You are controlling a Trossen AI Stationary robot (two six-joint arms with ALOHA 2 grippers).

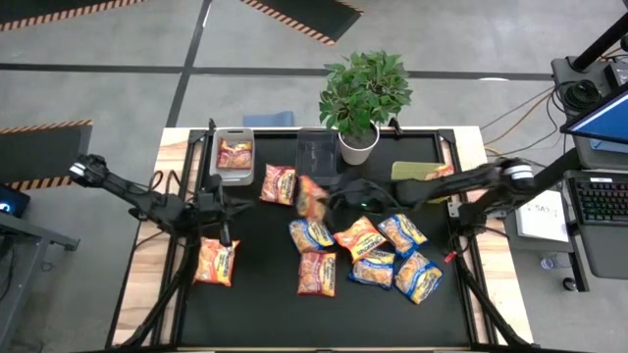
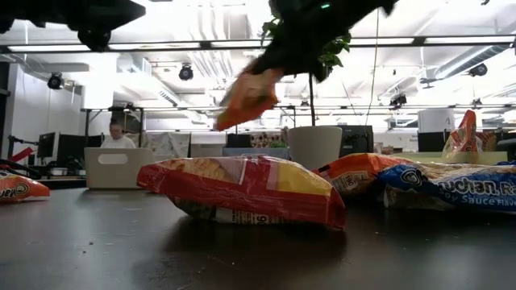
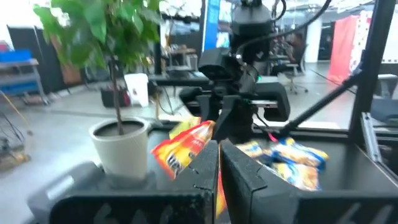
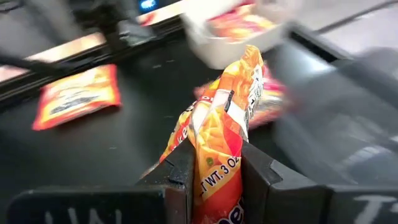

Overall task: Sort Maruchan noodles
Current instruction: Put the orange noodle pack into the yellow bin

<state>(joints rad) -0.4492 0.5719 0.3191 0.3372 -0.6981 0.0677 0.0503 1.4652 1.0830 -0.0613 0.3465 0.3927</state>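
My right gripper (image 1: 329,196) reaches over the middle of the black table, shut on an orange-yellow noodle packet (image 1: 312,196) that is in the air. Several more packets lie flat on the mat: a red one (image 1: 279,183), an orange one (image 1: 217,262) near the left, and a red, an orange and several blue ones in a cluster (image 1: 373,255). My left gripper (image 1: 221,209) hovers shut and empty at the left, above the orange packet. In the left wrist view its shut fingers (image 3: 217,171) point level at the right gripper. My right gripper pinches one end of the orange-yellow packet (image 4: 219,163) between its two fingers. The fingers (image 4: 184,177) slant downward from the table's right side. The rest of the packet (image 2: 246,97) sticks out past the fingertips and droops at a tilt, lifted clear of the table.
A grey bin (image 1: 234,157) holding a packet, a dark bin (image 1: 317,152) and a green bin (image 1: 420,171) with a packet stand along the far edge. A potted plant (image 1: 361,98) stands between the dark and green bins. Bare mat lies along the near edge.
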